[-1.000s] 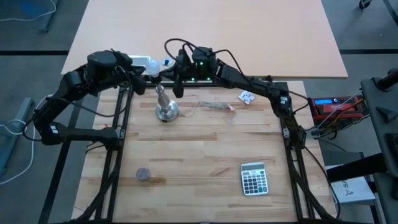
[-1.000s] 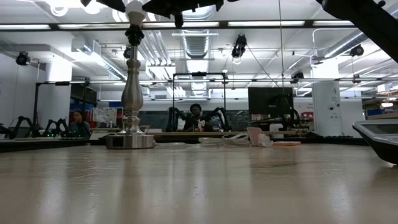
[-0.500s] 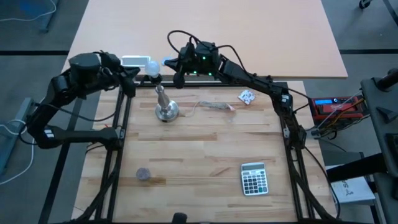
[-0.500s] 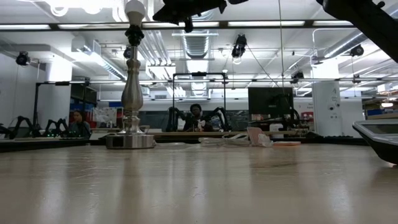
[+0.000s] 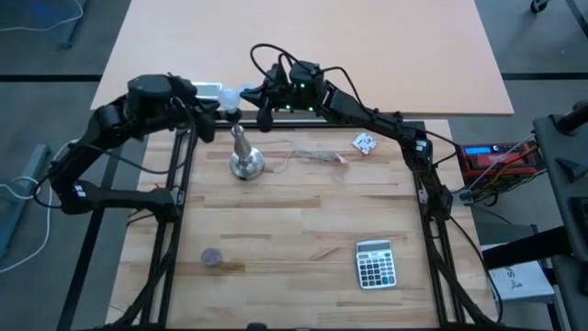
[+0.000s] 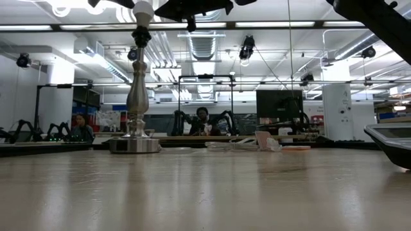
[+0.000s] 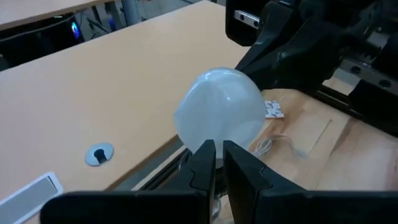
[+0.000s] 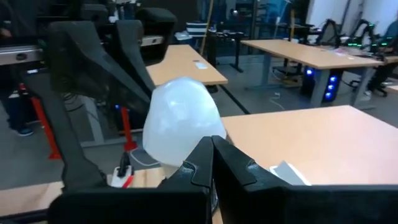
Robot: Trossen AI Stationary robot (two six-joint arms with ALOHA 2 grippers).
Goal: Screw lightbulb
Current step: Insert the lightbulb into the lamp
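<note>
Just beyond both jaws (shut) sits lightbulb [image 7: 219,115].

lightbulb [image 6: 142,11] base (hidden), top in view

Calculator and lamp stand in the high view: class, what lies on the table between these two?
In the high view, only bare wooden table lies between the calculator and the lamp stand; the thin cord lies off to the side.
</note>
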